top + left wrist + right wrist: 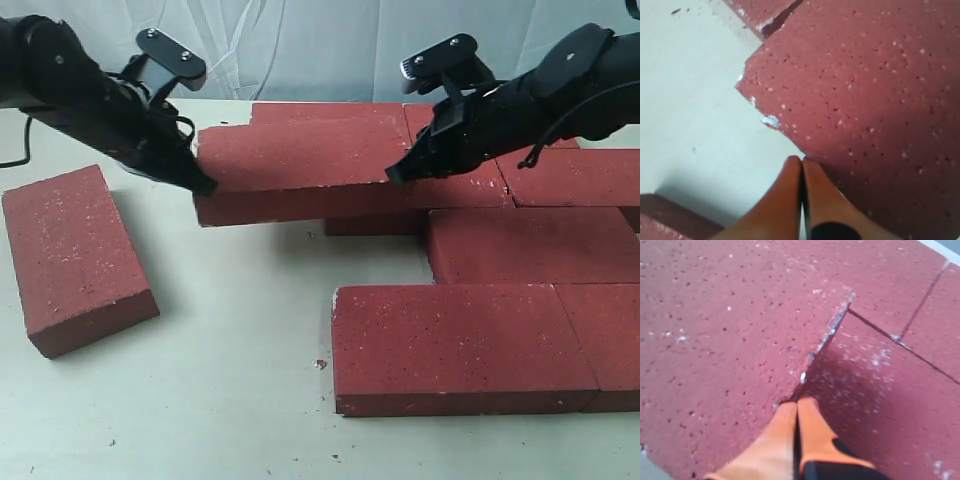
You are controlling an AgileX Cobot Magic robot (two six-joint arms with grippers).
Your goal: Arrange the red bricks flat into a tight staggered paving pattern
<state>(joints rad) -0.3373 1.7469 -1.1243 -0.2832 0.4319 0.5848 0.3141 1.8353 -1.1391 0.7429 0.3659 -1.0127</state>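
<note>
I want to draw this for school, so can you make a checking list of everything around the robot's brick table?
Surface: pale table, smooth-looking.
Job's things: one raised brick overlaps the laid bricks and sits higher than them; a spare brick lies apart at the left.
Clutter: tiny red crumbs by the front row.
Grippers: left gripper shut, tip against the raised brick's left end; right gripper shut, tip at its right edge.
Cables: black cable looping along the right arm.
Surroundings: white cloth behind the table.
</note>
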